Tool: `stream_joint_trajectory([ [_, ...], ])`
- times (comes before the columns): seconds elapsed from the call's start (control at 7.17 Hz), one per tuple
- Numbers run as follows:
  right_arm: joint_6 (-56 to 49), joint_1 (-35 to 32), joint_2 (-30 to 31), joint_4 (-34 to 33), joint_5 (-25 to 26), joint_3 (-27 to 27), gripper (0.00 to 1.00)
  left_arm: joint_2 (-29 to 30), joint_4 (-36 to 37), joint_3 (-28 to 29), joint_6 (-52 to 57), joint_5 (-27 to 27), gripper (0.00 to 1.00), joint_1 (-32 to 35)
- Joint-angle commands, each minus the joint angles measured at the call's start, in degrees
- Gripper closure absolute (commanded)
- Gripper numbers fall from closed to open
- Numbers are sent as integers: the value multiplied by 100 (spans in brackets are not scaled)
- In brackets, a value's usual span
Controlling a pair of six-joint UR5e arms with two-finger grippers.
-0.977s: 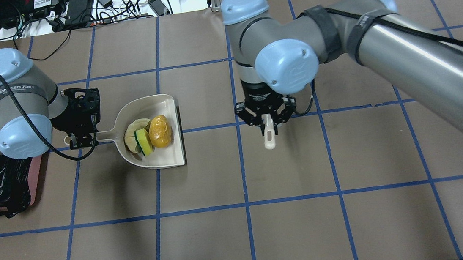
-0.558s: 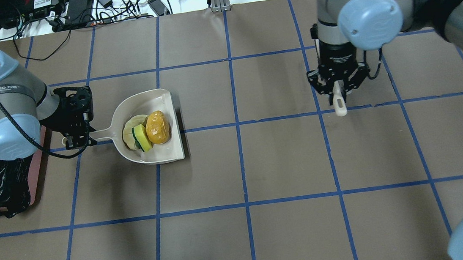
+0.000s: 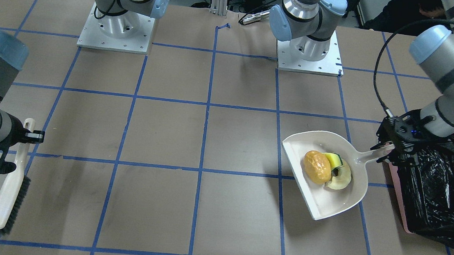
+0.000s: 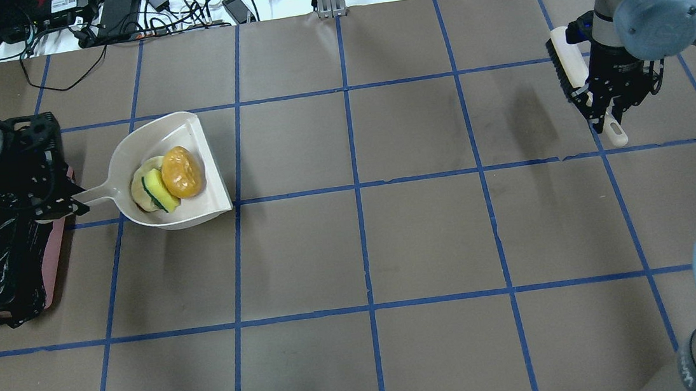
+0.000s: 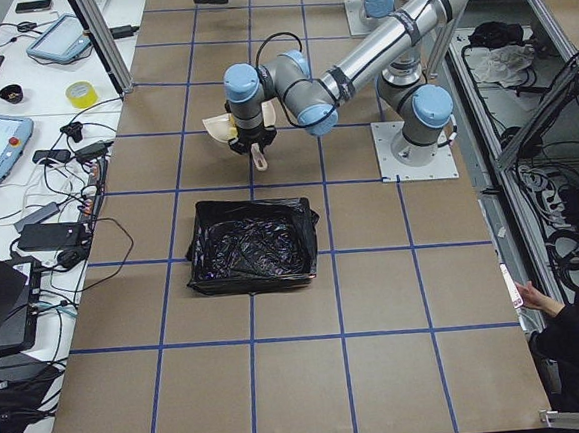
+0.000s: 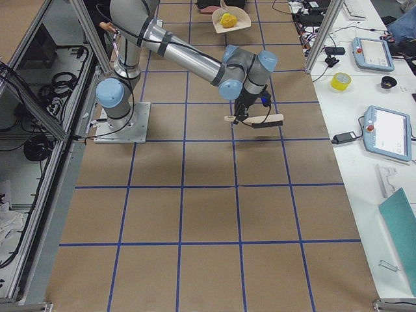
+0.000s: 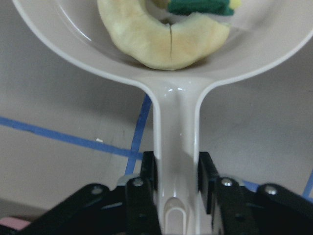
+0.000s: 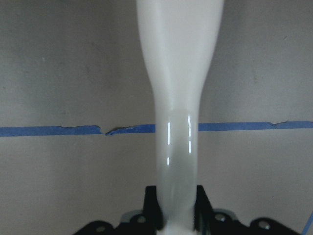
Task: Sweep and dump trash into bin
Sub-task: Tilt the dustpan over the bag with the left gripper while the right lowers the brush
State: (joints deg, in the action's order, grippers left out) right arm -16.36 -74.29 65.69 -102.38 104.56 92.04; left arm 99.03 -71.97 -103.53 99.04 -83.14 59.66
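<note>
- At the rim of the bin (image 4: 53,268), the left gripper (image 4: 65,207) has its fingers clamped tight on the handle of the white dustpan (image 4: 211,199).
- All the trash sits in the pan, just outside the bin: the golden-brown lump (image 4: 181,172), the cream crescent slice (image 4: 138,185) and the yellow-green sponge (image 4: 159,191) wedged between them.
- Well apart from the bin, at the far end of the table, the right gripper (image 4: 605,110) is closed on the handle of the brush (image 4: 566,69).
</note>
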Motion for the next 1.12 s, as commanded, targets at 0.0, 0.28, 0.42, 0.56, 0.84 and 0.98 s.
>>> stream_joint_trajectory([
  [0.0,-60,125,-100,-106,-6,164,100,-77,-423,368,19,-1,100,-847],
  [0.28,-34,125,-248,-107,-6,200,100,-77,-694,657,27,8,100,-1734],
  [0.42,-16,125,-232,-107,-14,191,100,-68,-870,894,19,-36,100,-2087],
  [0.56,-7,125,-258,-107,-23,200,95,80,-994,1175,18,-62,100,-2334],
  [0.84,2,125,-258,-124,-198,191,42,204,-968,1675,27,-707,100,-2521],
  [0.98,-16,125,-267,-350,-199,191,27,265,-977,1992,88,-1296,100,-2512],
])
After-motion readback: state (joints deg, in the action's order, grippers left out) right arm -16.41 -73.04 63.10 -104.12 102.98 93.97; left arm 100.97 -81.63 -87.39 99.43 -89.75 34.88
